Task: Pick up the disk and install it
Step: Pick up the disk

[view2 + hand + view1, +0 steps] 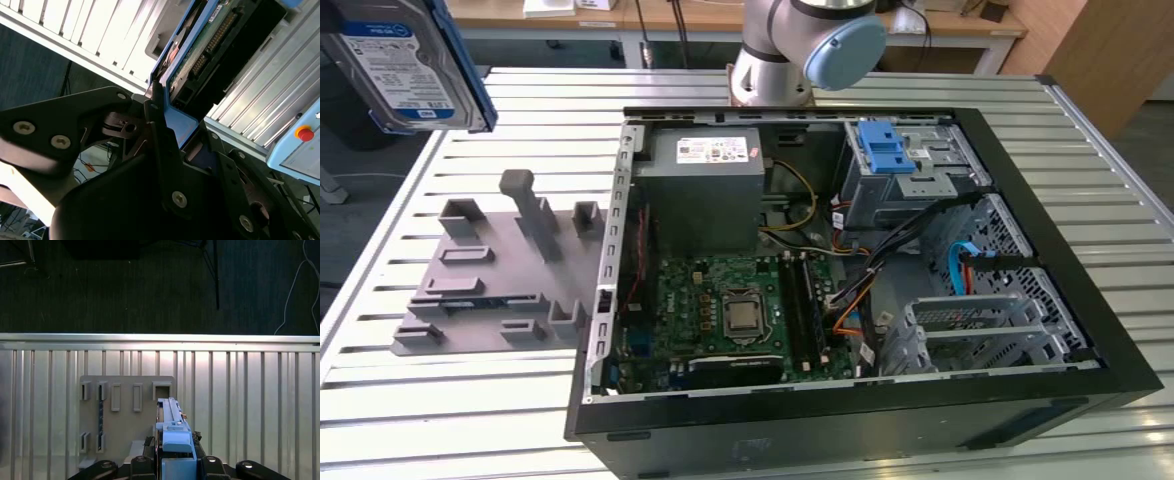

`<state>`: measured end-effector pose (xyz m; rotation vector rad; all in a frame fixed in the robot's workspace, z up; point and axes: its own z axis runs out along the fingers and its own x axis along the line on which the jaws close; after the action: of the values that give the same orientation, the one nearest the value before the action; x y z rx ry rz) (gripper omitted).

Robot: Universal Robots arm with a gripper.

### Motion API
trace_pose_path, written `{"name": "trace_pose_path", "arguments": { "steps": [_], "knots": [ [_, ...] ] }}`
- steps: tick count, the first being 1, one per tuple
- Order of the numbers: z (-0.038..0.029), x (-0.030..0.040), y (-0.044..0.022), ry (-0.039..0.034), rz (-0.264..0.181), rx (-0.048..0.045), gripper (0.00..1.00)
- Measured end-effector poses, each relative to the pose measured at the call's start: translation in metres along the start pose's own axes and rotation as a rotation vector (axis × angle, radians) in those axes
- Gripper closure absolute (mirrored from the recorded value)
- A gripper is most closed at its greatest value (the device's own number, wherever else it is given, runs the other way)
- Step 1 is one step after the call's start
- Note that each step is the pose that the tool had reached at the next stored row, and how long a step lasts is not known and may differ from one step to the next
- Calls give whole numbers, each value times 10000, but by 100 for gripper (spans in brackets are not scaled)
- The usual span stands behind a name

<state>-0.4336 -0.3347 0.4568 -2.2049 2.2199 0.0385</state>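
The disk [403, 62], a silver hard drive with a white-and-blue label in a blue bracket, hangs high in the air at the exterior view's upper left, above the table's far corner. In the first wrist view I see the disk [173, 432] edge-on, its blue bracket clamped between the black fingers of my gripper [175, 462]. The second wrist view shows the gripper [167, 125] shut on the disk's blue bracket [182, 125], with the drive's circuit-board side [210, 45] facing the camera.
The open computer case [854, 270] lies on the slatted metal table [494, 400], holding a grey power-supply box [707, 170] and a silver cage with a blue latch [891, 150]. A grey slotted holder [494, 270] [125, 415] sits below the disk. The arm's base [794, 50] stands behind the case.
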Motion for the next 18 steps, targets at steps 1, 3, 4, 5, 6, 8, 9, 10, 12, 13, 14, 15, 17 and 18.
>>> {"name": "trace_pose_path", "arguments": {
  "steps": [1,3,4,5,6,8,9,10,12,13,14,15,17,18],
  "knots": [
    [-7,0,0,0,0,0,64],
    [-23,-1,0,0,0,0,64],
    [-31,-1,0,0,0,0,64],
    [-39,-1,0,0,0,0,64],
    [-46,-1,0,0,0,0,64],
    [-60,-2,0,0,0,0,64],
    [-67,-2,1,0,0,0,64],
    [-73,-2,1,-1,0,1,64],
    [-88,-2,1,0,0,0,64],
    [-95,-2,1,0,0,0,64],
    [-102,-3,1,0,0,0,64],
    [-109,-3,1,0,0,1,64],
    [-124,-3,1,-1,0,1,64],
    [-132,-3,1,0,-1,0,64]
  ]
}}
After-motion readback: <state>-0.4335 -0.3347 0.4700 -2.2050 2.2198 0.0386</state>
